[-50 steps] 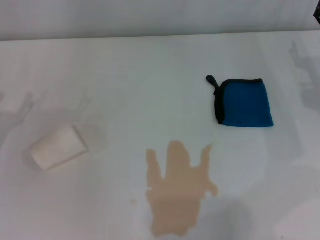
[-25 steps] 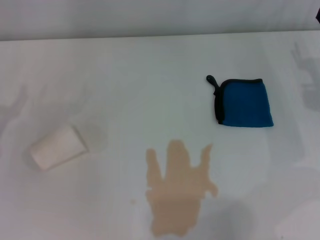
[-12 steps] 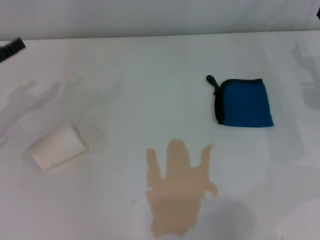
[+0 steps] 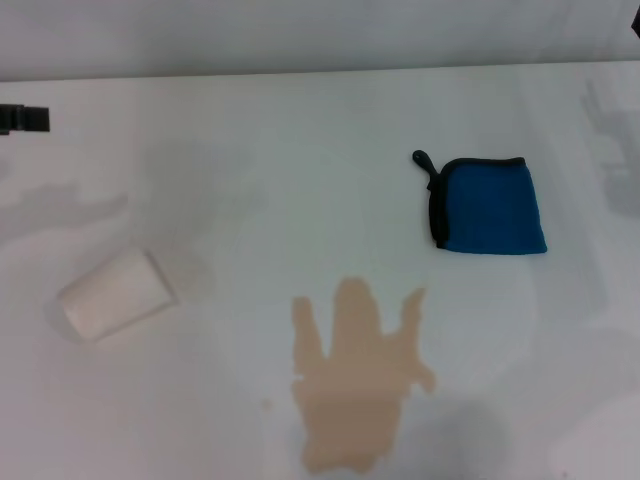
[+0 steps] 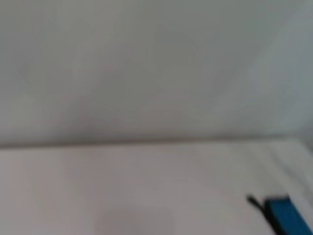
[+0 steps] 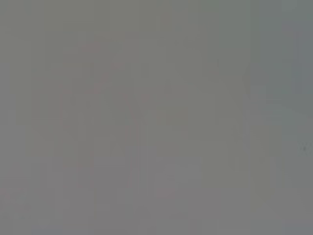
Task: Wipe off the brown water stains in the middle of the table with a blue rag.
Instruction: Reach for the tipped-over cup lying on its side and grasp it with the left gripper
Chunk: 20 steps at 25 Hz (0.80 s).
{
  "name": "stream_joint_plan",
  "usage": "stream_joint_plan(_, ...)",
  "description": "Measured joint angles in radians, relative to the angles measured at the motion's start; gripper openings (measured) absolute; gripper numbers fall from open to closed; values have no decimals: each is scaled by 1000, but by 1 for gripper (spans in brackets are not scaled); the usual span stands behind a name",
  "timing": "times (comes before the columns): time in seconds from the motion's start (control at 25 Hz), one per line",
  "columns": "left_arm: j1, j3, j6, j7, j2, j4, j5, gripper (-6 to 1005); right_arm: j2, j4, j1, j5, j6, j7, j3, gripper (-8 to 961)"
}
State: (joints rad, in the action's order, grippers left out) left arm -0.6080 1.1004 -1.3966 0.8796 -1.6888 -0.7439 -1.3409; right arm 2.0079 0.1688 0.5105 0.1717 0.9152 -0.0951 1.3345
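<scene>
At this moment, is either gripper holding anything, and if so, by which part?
Nothing is held. The blue rag lies flat on the table, beside the brown water stains. Only a tip of the left gripper shows at the table's left edge, gripping nothing.

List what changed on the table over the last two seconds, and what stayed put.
The left end effector has come into the head view at the far left edge, a dark tip above the table; two seconds ago it was not visible. Nothing was grasped or released. The blue rag, the brown water stains and the tipped white paper cup lie as before. The right end effector is out of view.
</scene>
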Motion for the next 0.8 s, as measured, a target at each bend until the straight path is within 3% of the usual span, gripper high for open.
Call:
stream_joint_plan(0.2, -102, -177, -217, -63, 4, -24, 256, 887, 0, 2, 2, -1, -2, 0, 1, 836)
stream_joint_plan(0.44, -185, -200, -358, -74, 7, -49, 515, 887, -6, 12, -1, -2, -9, -28, 3, 835)
stream_joint_plan(0.52, -216, -198, -386, -60, -11, -62, 595, 888, -10, 22, -11, -1, -9, -38, 3, 835)
stream_joint_plan(0.8, -276, -196, -372, 12, -106, -124, 799, 888, -8, 37, -27, -1, -10, -40, 3, 835)
